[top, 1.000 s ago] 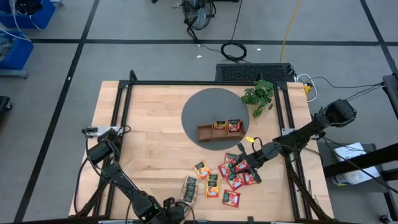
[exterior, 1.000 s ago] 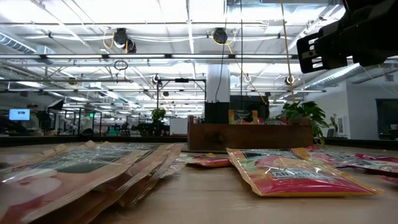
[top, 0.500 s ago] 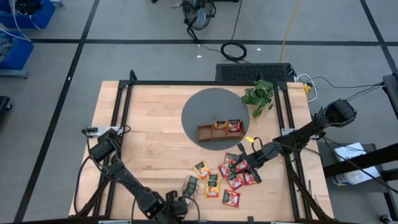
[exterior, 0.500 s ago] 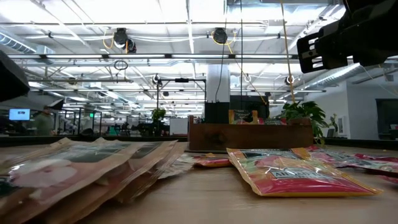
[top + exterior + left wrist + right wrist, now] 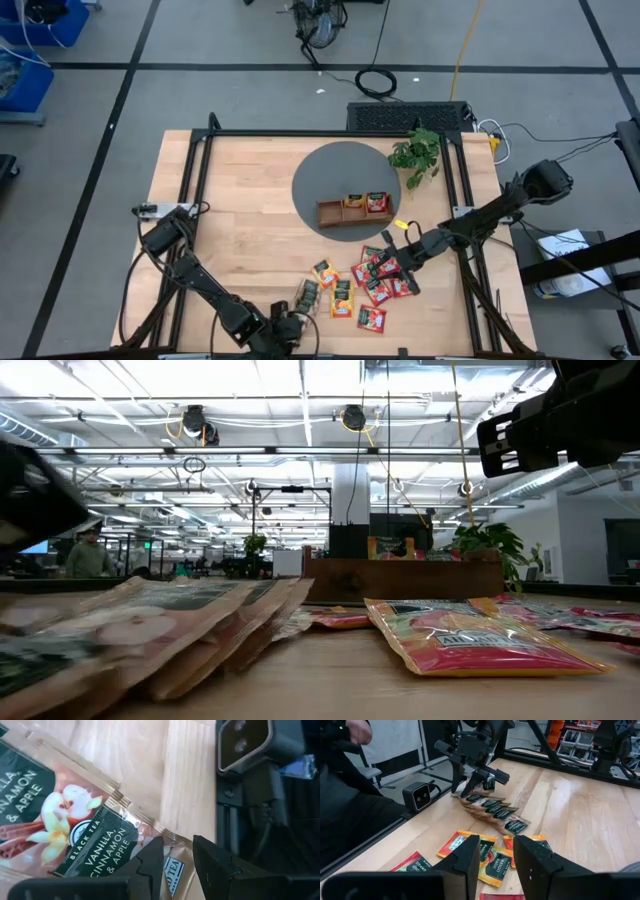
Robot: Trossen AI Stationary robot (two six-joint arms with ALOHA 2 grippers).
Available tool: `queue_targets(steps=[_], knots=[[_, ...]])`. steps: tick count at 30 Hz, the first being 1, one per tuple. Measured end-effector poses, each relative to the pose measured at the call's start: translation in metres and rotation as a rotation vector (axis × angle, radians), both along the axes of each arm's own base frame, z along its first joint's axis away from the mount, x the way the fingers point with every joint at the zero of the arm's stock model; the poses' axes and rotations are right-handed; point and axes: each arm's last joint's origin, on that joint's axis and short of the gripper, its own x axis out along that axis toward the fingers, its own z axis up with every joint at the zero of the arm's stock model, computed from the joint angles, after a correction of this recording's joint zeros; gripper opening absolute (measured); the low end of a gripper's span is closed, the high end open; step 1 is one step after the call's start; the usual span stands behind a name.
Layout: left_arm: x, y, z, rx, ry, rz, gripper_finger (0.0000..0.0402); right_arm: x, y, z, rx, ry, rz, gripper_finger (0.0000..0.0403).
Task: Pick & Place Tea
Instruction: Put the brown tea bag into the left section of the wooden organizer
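"Black Tea Vanilla, Cinnamon & Apple" packet [image 5: 95, 845]

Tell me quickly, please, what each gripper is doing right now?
Left gripper: part open, at a beige tea packet at the near table edge.
Right gripper: open, holding nothing, above the red packets.

table [image 5: 250, 220]: wood | on it: grey mat [image 5: 340, 165]; plant [image 5: 416, 152]; scattered tea packets [image 5: 372, 290]
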Motion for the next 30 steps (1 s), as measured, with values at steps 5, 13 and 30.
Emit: queue_targets(steps=[5, 13, 30], knots=[[0.01, 0.012, -0.001, 0.037, 0.01, -0.024, 0.0113, 0.004, 0.001, -0.003, 0.003, -0.021, -0.027, 0.0105], [0.017, 0.022, -0.002, 0.053, 0.014, -0.019, 0.0113, 0.012, 0.005, -0.011, 0.059, -0.02, -0.034, 0.0105], [0.018, 0.021, -0.002, 0.098, -0.031, -0.04, 0.0113, 0.113, 0.018, -0.045, 0.227, 0.156, -0.168, 0.0105]])
